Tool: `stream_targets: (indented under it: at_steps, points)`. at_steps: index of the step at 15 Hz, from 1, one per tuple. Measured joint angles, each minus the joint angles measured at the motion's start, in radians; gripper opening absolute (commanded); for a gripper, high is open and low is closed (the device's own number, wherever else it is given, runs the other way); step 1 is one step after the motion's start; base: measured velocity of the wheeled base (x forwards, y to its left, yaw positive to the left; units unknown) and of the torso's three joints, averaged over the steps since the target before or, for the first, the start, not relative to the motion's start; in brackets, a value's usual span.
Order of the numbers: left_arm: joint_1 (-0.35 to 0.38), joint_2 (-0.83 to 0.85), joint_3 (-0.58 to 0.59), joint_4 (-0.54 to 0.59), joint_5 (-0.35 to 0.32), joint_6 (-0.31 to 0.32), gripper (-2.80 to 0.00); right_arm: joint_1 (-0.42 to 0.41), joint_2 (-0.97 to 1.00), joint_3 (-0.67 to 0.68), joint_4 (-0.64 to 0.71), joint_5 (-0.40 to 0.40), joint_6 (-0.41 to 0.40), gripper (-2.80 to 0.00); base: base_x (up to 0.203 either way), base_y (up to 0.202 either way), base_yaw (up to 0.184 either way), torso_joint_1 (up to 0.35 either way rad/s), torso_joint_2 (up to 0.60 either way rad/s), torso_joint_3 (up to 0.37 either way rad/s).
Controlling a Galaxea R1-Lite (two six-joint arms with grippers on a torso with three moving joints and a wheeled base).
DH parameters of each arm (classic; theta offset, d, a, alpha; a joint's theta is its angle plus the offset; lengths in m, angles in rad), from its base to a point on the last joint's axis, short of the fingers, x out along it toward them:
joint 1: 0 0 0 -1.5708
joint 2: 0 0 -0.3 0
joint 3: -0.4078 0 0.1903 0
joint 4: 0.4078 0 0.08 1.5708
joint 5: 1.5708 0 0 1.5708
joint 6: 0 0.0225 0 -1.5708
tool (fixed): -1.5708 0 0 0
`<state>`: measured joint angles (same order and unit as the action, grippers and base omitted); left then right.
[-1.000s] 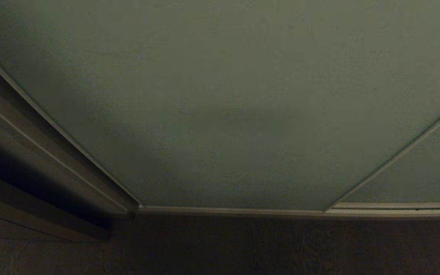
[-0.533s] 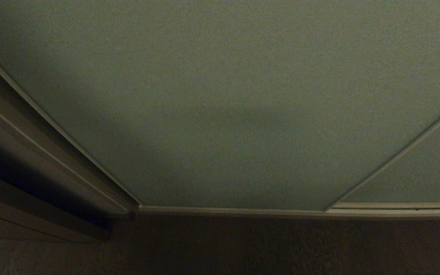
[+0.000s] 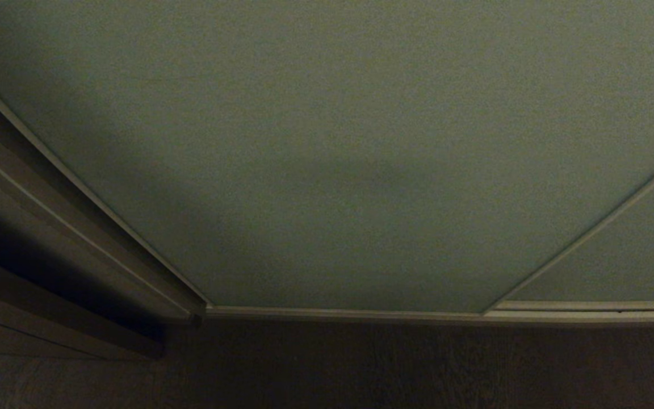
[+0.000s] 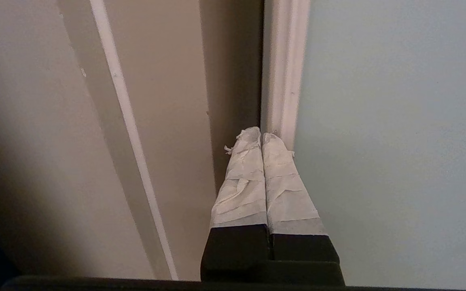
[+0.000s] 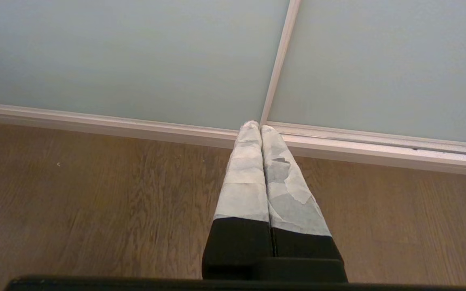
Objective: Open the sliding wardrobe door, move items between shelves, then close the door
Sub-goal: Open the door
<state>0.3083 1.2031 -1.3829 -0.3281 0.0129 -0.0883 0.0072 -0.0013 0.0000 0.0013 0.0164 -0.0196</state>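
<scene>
I had the left gripper (image 4: 261,135) pressed together, empty, its tips at the off-white frame edge (image 4: 283,68) of the sliding wardrobe door (image 3: 327,147), which stood closed. The right gripper (image 5: 260,126) hung together over the wooden floor (image 5: 75,194).

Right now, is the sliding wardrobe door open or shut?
Shut. In the head view the sliding wardrobe door fills the opening, its frame edge against the side panelling, and no shelves show.

Shadow on sliding wardrobe door (image 3: 361,142), lower left, slightly wider vs. 1 s ago.
</scene>
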Motion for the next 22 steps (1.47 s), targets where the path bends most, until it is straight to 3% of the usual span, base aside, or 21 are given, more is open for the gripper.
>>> stream_targets:
  at_steps: [9, 14, 22]
  points:
    - [0.01, -0.03, -0.003, -0.032, 0.007, 0.01, -2.8, 0.0, 0.0, 0.0, 0.0, 0.0, 0.0, -2.8, 0.0, 0.0, 0.0, 0.0, 0.0, 0.0]
    - [0.064, 0.0, -0.023, -0.031, 0.007, 0.0, -2.8, 0.0, 0.0, 0.0, 0.0, 0.0, 0.0, -2.8, 0.0, 0.0, 0.0, 0.0, 0.0, 0.0]
    - [0.063, 0.038, -0.05, -0.029, -0.028, -0.004, -2.8, 0.0, 0.0, 0.0, 0.0, 0.0, 0.0, -2.8, 0.0, 0.0, 0.0, 0.0, 0.0, 0.0]
